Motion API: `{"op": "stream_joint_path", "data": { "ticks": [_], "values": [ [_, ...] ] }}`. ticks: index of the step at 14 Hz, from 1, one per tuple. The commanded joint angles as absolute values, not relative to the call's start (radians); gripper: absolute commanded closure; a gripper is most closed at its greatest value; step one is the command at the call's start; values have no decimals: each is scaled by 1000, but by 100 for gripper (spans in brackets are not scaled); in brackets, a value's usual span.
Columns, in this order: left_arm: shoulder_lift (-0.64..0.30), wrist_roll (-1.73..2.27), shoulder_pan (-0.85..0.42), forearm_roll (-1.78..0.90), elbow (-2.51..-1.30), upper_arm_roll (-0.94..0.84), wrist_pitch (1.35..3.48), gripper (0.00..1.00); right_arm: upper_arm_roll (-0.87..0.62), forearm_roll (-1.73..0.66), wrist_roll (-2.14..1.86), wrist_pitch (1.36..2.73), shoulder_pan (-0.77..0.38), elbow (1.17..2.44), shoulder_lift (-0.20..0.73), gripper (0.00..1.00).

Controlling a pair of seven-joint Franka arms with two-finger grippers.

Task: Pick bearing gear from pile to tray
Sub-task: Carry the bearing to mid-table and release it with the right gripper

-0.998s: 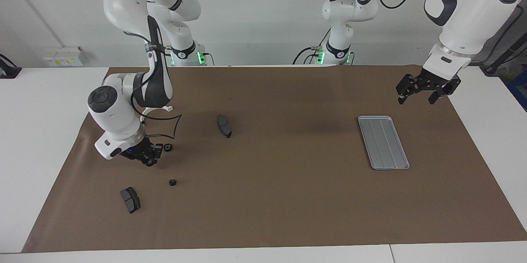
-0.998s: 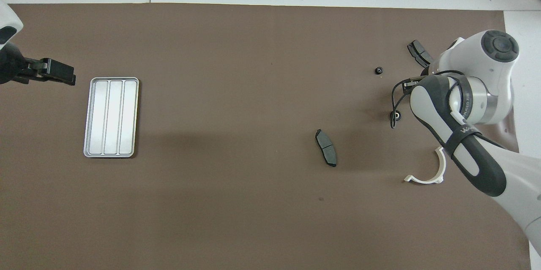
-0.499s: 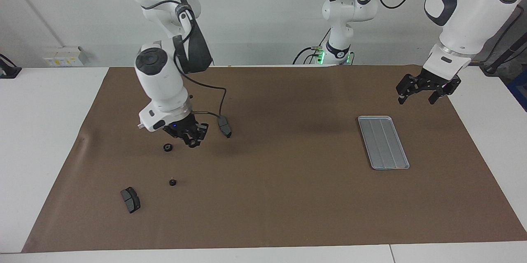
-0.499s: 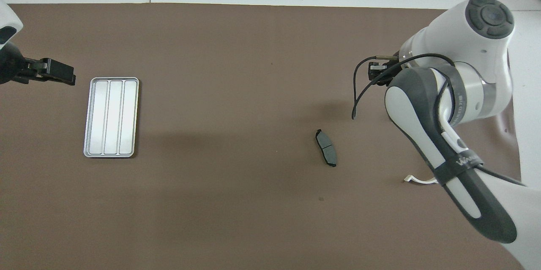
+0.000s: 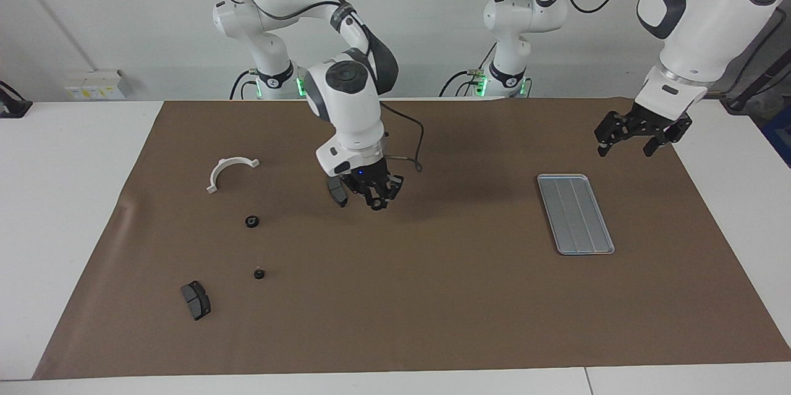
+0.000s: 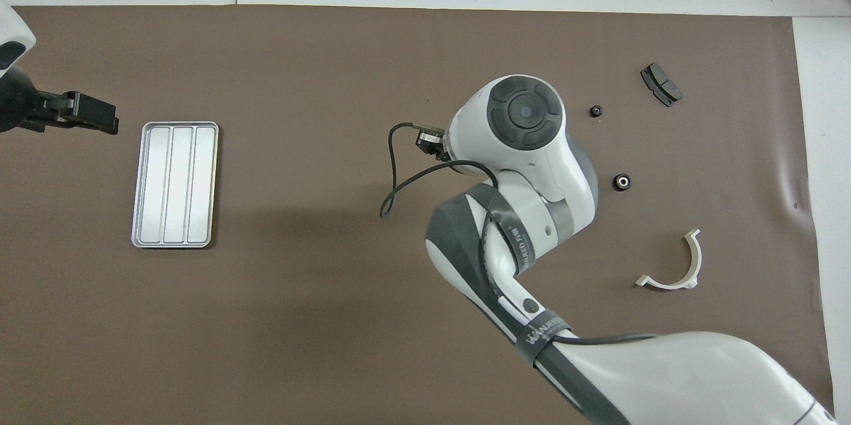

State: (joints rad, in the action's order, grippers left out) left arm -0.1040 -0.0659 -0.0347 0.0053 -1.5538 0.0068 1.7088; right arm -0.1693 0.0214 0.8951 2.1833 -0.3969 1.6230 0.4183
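Silver-grey tray [image 5: 576, 214] on brown mat [image 5: 432, 296] | left tool [image 5: 624, 146] — spread | right tool [image 5: 378, 200] — cannot tell

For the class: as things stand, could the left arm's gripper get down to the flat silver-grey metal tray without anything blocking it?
Probably yes. The left gripper hangs open, holding nothing, beside the flat silver-grey metal tray at its own end of the table, and nothing lies on the tray.

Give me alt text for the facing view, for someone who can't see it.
The right gripper hangs above the middle of a brown mat, near a dark brake pad; whether it carries anything is unclear. The open left gripper waits above an empty silver tray. Two small black gears lie at the right arm's end.
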Motion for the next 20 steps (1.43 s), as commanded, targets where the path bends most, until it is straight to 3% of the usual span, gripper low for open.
{"op": "stream_joint_path", "data": {
  "ticks": [1, 8, 10, 11, 12, 16, 20],
  "values": [
    [-72, -80, -32, -2, -1591, 11, 1717, 0, -166, 72, 997, 2227, -471, 1605, 498, 100],
    [-72, -78, -40, -2, -1591, 11, 1721, 0, -166, 95, 1092, 2325, -545, 1626, 565, 100],
    [-72, -80, -40, -2, -1591, 11, 1711, 0, -166, 95, 1094, 2326, -552, 1646, 563, 74],
    [-72, -80, -40, -2, -1591, 11, 1710, 0, -166, 95, 1100, 2326, -558, 1652, 563, 28],
    [-72, -80, -38, -2, -1591, 9, 1715, 0, -166, 95, 1114, 2326, -558, 1660, 561, 0],
    [-64, -80, -28, 5, -1592, 14, 1709, 0, -160, 170, 1118, 2274, -548, 1649, 540, 0],
    [-63, -72, -23, 6, -1591, 17, 1712, 0, -156, 176, 981, 2159, -418, 1675, 392, 0]
  ]
}}
